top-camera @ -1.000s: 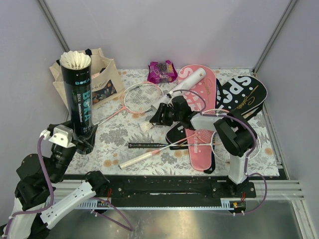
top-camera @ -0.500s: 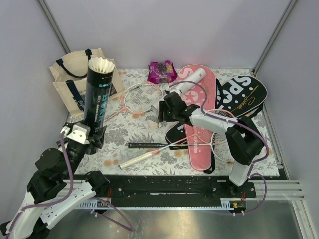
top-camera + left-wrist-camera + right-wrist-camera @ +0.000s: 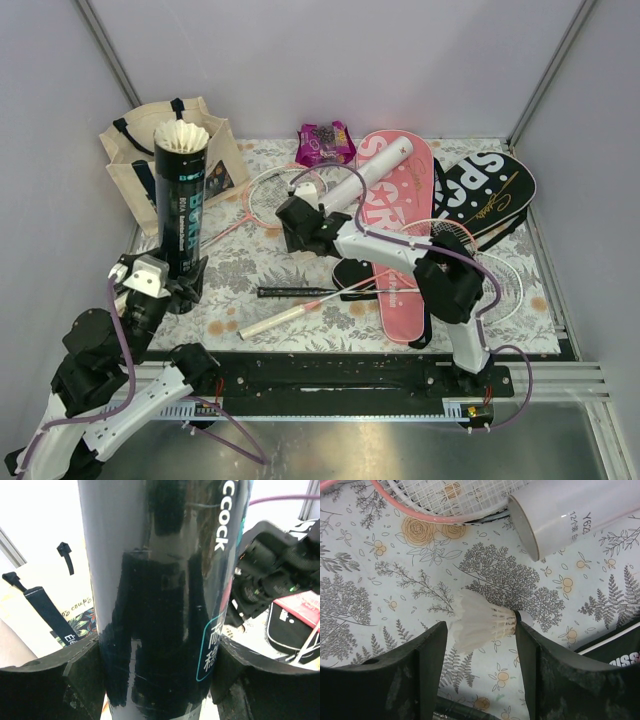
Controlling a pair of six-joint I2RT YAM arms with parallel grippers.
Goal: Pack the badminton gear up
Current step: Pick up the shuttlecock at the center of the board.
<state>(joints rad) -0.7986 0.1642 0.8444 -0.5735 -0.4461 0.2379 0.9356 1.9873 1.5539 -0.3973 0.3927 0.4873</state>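
The tabletop (image 3: 245,275) is covered by a pale cloth printed with grey ferns and orange roses. At its far left corner stands a cream tote (image 3: 228,150), with a purple-pink snack packet (image 3: 325,143) at the far edge. A pink racket (image 3: 285,195) lies flat beside the tote. A white shuttlecock (image 3: 480,625) lies on its side on the cloth, just clear of the open end of a white tube (image 3: 365,178), which slants up across a pink cover (image 3: 405,230). A black cover (image 3: 490,190) lies at the far right. Near the front edge lie a black-gripped racket (image 3: 290,292) and a white-gripped racket (image 3: 275,320). A black tube (image 3: 182,215) stands upright at the left; whether its foot touches the cloth cannot be told.
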